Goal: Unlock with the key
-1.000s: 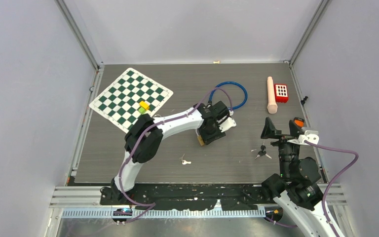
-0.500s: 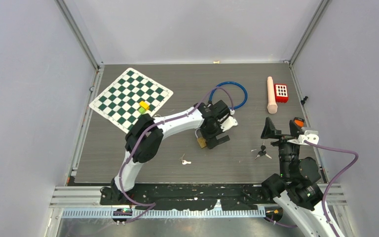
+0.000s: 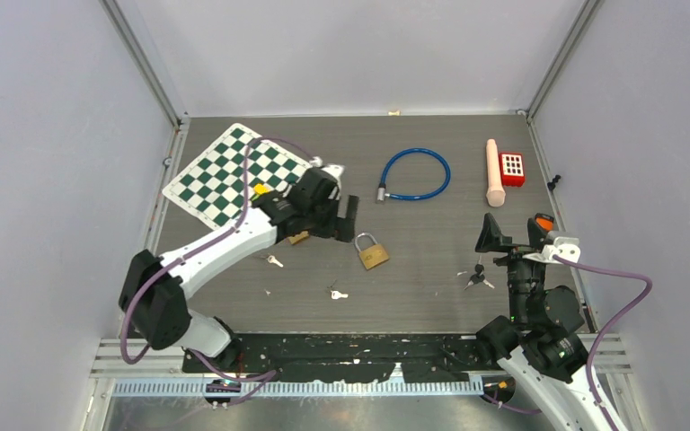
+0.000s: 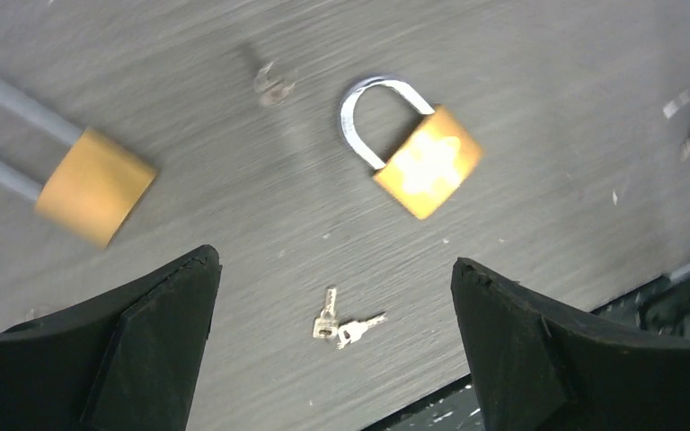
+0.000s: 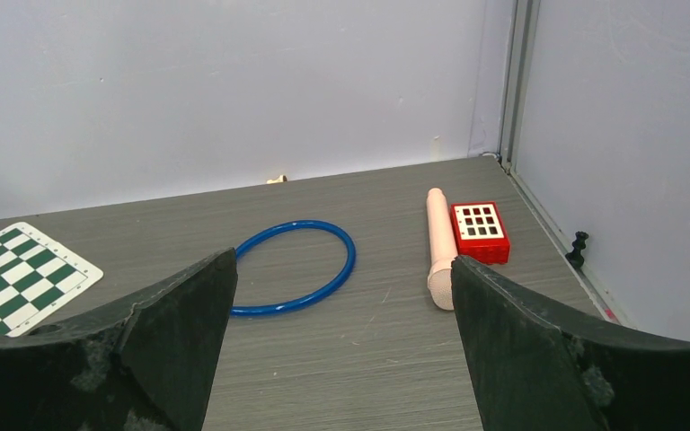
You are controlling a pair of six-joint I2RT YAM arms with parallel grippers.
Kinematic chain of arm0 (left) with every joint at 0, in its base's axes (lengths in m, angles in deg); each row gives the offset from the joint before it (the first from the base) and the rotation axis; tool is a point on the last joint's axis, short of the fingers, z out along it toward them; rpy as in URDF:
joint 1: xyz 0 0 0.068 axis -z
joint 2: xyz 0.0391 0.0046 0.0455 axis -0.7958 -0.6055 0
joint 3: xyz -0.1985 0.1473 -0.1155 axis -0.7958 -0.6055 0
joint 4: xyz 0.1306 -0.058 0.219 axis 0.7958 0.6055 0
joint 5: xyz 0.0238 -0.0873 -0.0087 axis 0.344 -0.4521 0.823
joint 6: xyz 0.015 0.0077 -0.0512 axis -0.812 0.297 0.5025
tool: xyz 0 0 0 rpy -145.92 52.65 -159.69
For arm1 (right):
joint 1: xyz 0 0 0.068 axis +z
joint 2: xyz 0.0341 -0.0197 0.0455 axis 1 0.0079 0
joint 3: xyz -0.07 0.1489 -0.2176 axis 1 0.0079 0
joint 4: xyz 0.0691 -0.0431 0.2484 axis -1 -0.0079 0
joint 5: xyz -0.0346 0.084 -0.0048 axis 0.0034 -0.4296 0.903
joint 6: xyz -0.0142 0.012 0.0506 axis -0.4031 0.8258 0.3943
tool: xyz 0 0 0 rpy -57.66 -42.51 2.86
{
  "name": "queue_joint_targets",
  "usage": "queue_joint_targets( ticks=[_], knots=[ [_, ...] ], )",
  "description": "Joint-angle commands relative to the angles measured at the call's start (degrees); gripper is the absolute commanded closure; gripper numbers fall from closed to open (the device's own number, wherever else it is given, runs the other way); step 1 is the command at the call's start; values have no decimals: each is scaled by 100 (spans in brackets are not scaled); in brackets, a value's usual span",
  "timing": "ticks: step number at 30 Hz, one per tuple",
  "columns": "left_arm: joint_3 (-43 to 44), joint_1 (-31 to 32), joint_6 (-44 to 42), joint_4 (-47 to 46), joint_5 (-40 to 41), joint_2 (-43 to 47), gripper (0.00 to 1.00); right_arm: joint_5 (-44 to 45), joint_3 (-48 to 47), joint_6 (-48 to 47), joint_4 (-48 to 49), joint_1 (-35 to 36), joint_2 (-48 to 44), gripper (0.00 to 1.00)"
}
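Left hand [image 4: 334,265] spread wide and empty, hovering over the bench [image 4: 548,54]. Brass padlock [image 4: 427,162] lies flat on the bench, its shackle apparently shut. A second padlock [image 4: 94,184] lies apart from it. The key pair [image 4: 341,325] sits below the gap between the fingers. Right hand [image 5: 341,260] spread, idle. Step, as judged: fetching the key. The next move calls for a low descent and a pinch on the thin key.

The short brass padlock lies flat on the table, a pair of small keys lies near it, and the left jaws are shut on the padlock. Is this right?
Not wholly. The left jaws stand open and hold nothing, as the left wrist view shows: the short brass padlock lies free on the table. The pair of small keys does lie near it.
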Motion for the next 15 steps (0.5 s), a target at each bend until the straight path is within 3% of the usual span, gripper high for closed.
queue_joint_targets(
  ticks=[1,8,15],
  knots=[
    [-922,-453,1984,-42,590,713,3,80,-216,-58,94,-33,-119,5],
    [-1431,-878,3543,1262,1690,1514,8,71,-225,-66,92,-34,-55,5],
    [-2432,-1657,4682,1135,1795,2139,13,48,-232,-66,83,-31,-55,5]
  ],
)
